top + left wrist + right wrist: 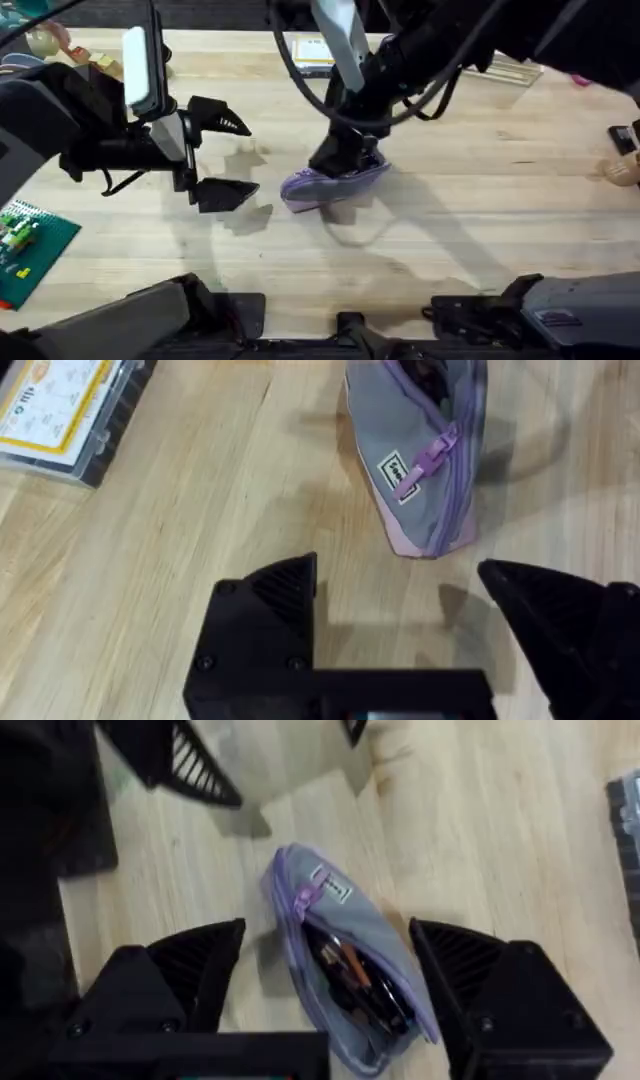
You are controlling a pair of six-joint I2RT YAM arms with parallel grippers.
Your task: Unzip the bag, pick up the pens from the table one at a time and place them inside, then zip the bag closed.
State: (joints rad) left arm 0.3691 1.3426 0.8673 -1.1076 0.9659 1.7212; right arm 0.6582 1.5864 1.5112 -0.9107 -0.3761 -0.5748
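Note:
The bag point(330, 186), a grey pouch with purple edging, lies on the table point(470, 230) at its middle. Its zipper stands partly open in the right wrist view, and an orange pen point(352, 961) and darker pens lie inside the bag point(385, 945). My right gripper point(330, 960) hovers just above the bag, open, one finger on each side of it. My left gripper point(222, 155) stands open a short way left of the bag, holding nothing. The bag point(400, 430) and its purple zipper pull point(436, 455) lie beyond the left gripper's fingertips point(290, 575).
A clear box with a yellow label point(60, 410) lies at the back of the table point(312, 50). A green brick plate point(25, 245) sits at the left front edge. Small objects lie at the far left and far right edges.

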